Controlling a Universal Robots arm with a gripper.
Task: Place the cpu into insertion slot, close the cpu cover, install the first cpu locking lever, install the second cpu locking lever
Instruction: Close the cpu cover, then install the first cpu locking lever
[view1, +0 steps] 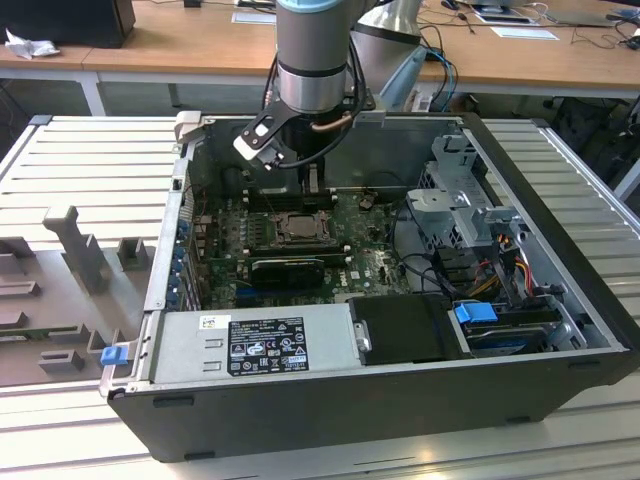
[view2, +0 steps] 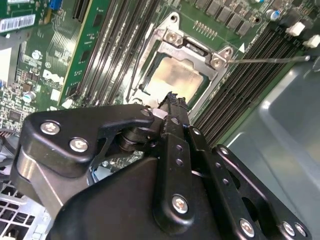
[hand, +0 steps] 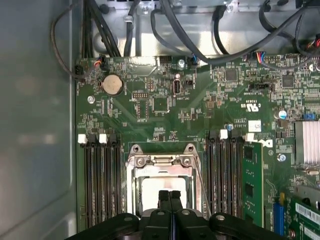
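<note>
1. Where the exterior view looks down into the open computer case (view1: 400, 400) on the ribbed table (view1: 90, 160), the arm reaches in from above. The hand (view1: 305, 185) hangs just above the insertion slot (view1: 298, 228) on the green motherboard (view1: 350, 215).
2. In the second wrist view the hand's fingers (view2: 172, 107) are pressed together with nothing between them, their tip over the edge of the cpu (view2: 175, 77). The cpu sits in the slot, its pale top showing through the window of the cpu cover (view2: 192, 50), which lies flat over it. A thin locking lever (view2: 270, 60) stretches from the cover's corner across the memory slots (view2: 235, 90).
3. In the first wrist view the joined fingertips (hand: 164, 196) overlap one side of the cpu, which the cover frames.
</note>
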